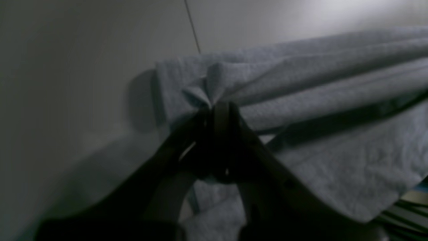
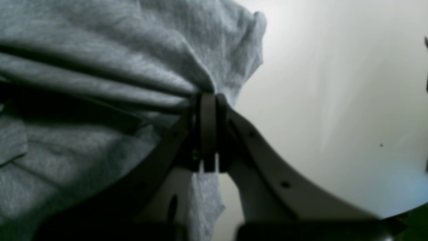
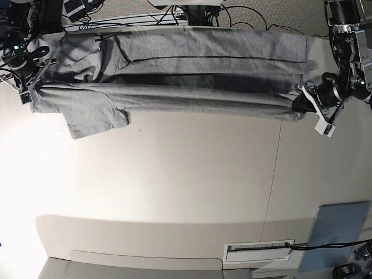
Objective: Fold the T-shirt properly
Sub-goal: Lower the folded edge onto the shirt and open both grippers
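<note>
The heather-grey T-shirt (image 3: 186,70) lies stretched across the far side of the white table, with its near long edge gathered and lifted between the two arms. My left gripper (image 3: 297,102) at the base view's right is shut on the shirt's edge; its wrist view shows cloth (image 1: 301,100) bunched at the closed tips (image 1: 214,107). My right gripper (image 3: 34,87) at the base view's left is shut on the shirt's other end; its wrist view shows cloth (image 2: 100,67) pinched at the tips (image 2: 209,97). A sleeve (image 3: 93,116) hangs toward the front. The black lettering is not visible.
A flat blue-grey pad (image 3: 337,235) lies at the front right corner. A white slotted plate (image 3: 258,250) sits at the front edge. A seam (image 3: 273,174) runs through the table. Cables (image 3: 145,20) lie behind the far edge.
</note>
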